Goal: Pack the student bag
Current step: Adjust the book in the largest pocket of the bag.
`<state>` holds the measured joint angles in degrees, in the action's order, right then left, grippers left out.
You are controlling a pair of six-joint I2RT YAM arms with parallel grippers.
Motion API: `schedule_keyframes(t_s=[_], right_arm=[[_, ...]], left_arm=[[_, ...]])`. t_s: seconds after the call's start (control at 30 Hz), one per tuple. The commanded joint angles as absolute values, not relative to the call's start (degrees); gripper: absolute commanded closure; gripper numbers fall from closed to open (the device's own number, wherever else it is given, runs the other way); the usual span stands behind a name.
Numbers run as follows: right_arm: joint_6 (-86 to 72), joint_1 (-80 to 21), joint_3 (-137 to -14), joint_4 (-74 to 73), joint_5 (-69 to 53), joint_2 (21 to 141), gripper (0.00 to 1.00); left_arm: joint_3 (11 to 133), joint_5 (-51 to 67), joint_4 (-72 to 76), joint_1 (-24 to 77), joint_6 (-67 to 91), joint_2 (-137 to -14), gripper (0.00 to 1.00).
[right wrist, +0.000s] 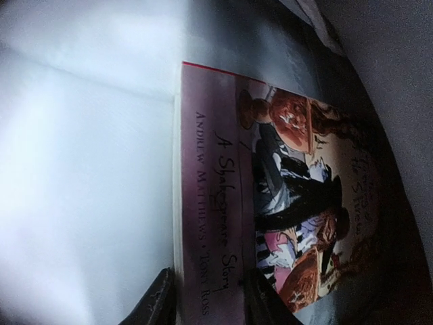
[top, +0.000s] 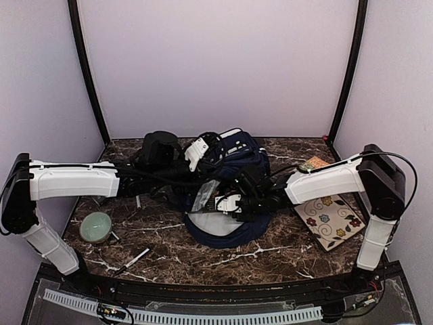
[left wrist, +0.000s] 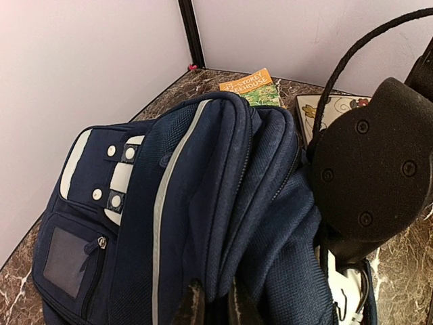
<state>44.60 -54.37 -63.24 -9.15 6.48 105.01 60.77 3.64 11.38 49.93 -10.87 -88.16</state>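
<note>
The navy student bag (top: pixel 233 169) lies in the middle of the table, its mouth facing the near edge and showing pale lining. My left gripper (top: pixel 198 152) is at the bag's upper left. In the left wrist view my left gripper (left wrist: pixel 215 306) is shut on a fold of the bag's (left wrist: pixel 203 196) navy fabric. My right gripper (top: pixel 216 202) reaches into the bag's mouth. In the right wrist view my right gripper (right wrist: pixel 208 301) is open over a picture book (right wrist: pixel 270 203) titled "A Shakespeare Story", which lies against the pale lining (right wrist: pixel 81 169) inside the bag.
A green bowl (top: pixel 96 227) and a pen (top: pixel 135 258) lie at the near left. A floral notebook (top: pixel 331 220) and an orange book (top: pixel 315 164) lie at the right, under the right arm.
</note>
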Motion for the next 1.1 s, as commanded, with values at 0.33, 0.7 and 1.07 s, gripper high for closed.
schedule_keyframes(t_s=[0.33, 0.7, 1.07], right_arm=[[46.98, -52.43, -59.96, 9.22, 21.53, 111.58, 0.69], [45.04, -52.6, -59.42, 4.16, 18.77, 108.04, 0.67], [34.5, -53.35, -62.89, -17.09, -0.32, 97.78, 0.59]], left_arm=[[62.57, 6.37, 15.7, 49.39, -9.31, -83.81, 1.0], [61.58, 5.74, 16.68, 49.39, -9.15, -84.24, 1.0], [62.02, 5.02, 17.28, 48.55, -8.83, -87.61, 1.0]])
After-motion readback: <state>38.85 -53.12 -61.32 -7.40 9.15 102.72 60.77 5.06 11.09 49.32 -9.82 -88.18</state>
